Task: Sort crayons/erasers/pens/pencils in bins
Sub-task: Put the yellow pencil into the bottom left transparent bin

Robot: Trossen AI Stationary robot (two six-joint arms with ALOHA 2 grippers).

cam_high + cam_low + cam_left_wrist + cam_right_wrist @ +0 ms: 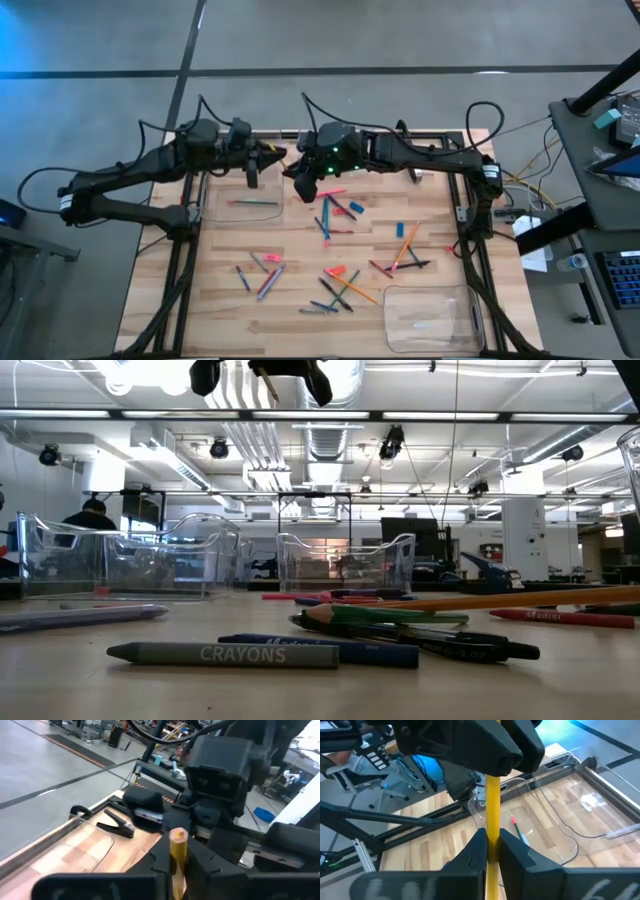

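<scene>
A yellow pencil [493, 805] hangs high over the table's far middle, held between both grippers. My left gripper [178, 865] is shut on its upper end, and my right gripper [492, 847] is shut on it lower down. In the high view the two grippers meet, left [272, 157] and right [298, 183], above the far left bin [245, 205]. That clear bin holds a thin red-and-green stick [517, 827]. A second bin [432, 318] stands near right. Loose pens, crayons and blue erasers [357, 207] lie mid-table. My left gripper pinches the pencil just below its top end [178, 840] between its two fingers, coming nearly level from the table's left. The fingers lie across the pencil, and its end sticks up above them. My right gripper pinches the pencil's shaft [493, 832] between its two fingers, coming from the table's right and tipped slightly down, across the pencil. The pencil stands roughly upright, clear of the table, and its upper part runs up into the left gripper [470, 745].
Sticks are scattered over the table's middle and near part, among them a grey crayon [222, 654] and an orange pencil [520, 598]. Clear bins [120, 555] [345, 565] stand along the far side. A black clamp [116, 827] lies at the far edge.
</scene>
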